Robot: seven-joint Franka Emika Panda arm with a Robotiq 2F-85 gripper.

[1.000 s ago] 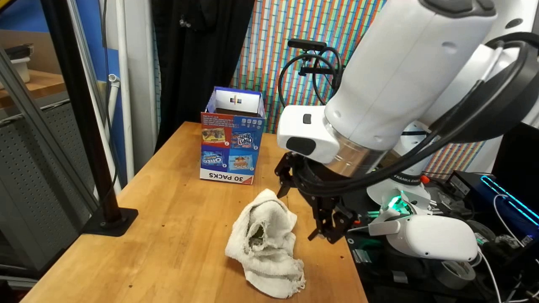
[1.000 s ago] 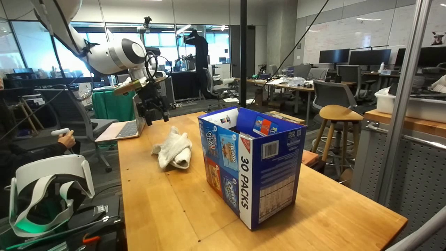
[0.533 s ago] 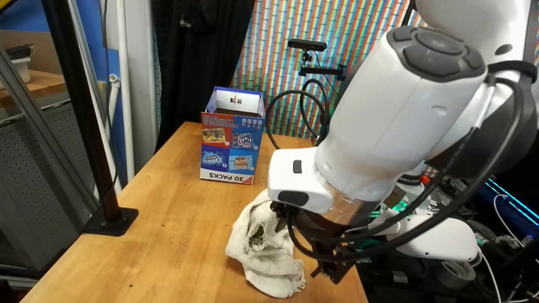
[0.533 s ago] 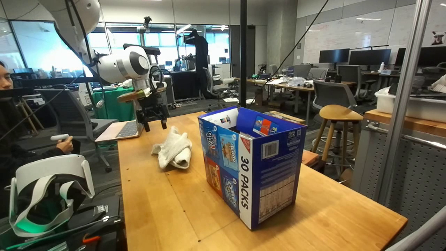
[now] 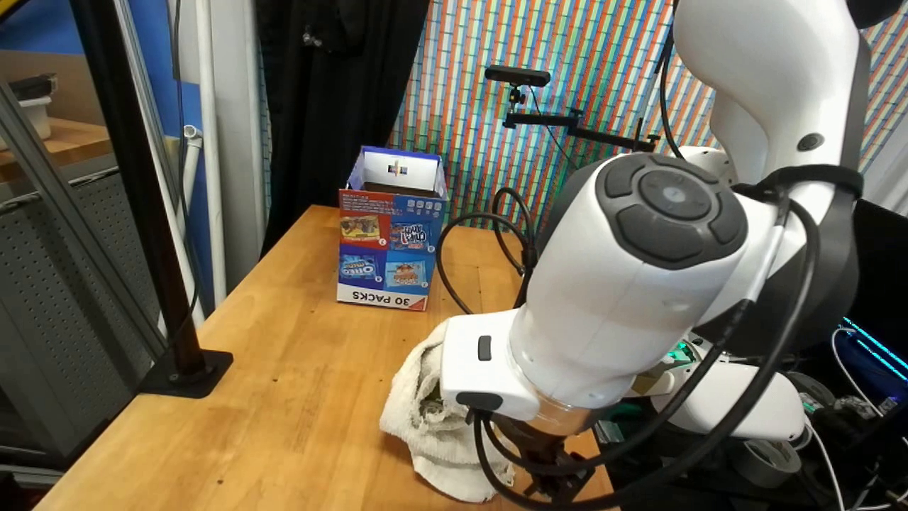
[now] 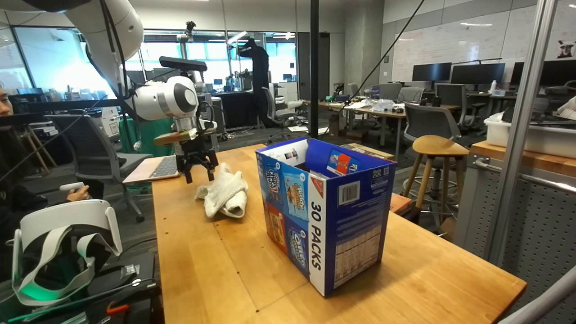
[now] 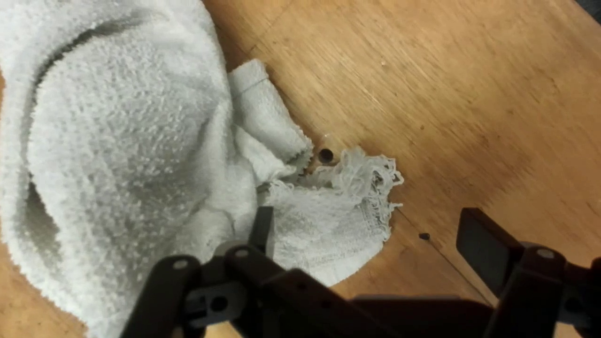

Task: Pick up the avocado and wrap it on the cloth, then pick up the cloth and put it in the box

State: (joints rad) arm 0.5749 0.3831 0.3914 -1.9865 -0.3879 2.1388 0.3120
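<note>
We count one cloth [image 6: 225,193], one box [image 6: 324,216] and one gripper [image 7: 371,230]. The box stands upright near the cloth, top open; what is inside we cannot tell. In a fold of the cloth, an exterior view gives us a greenish patch [image 5: 430,407]; whether it is the avocado we cannot tell. The jaws stand wide apart and empty, just beside the cloth's frayed end.

In an exterior view, my white, jointed robot arm [image 5: 582,298] hides part of the wrinkled off-white fabric cloth [image 5: 415,422]; I cannot see into its dark opening [image 5: 429,407]. The tall, blue, printed cardboard box [image 6: 355,222] hides much of its inside.
</note>
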